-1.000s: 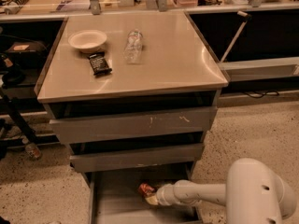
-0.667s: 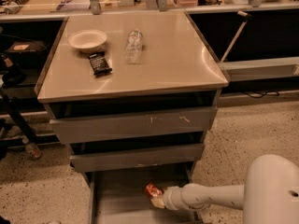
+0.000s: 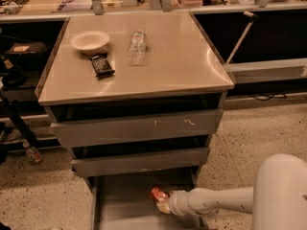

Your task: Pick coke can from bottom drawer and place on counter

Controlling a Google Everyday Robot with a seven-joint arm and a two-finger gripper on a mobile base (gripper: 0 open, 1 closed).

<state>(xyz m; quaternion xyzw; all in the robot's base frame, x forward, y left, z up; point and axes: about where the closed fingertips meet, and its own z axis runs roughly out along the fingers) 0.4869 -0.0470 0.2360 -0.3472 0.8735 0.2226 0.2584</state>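
The coke can (image 3: 157,193) is a small red can, tilted, just above the grey floor of the open bottom drawer (image 3: 120,205). My gripper (image 3: 162,202) reaches in from the right on a pale arm and is shut on the coke can, whose lower part is hidden by the fingers. The counter (image 3: 177,66) is the smooth beige top of the cabinet, well above the gripper.
On the counter sit a white bowl (image 3: 89,40), a black snack bar (image 3: 102,64) and a clear plastic bottle (image 3: 137,47). Two wider grey drawers (image 3: 136,126) stand slightly open above the bottom one. Speckled floor lies to the right, black stands to the left.
The gripper and the can have shifted a little to the right inside the bottom drawer, and the arm's big white elbow has moved right as well.
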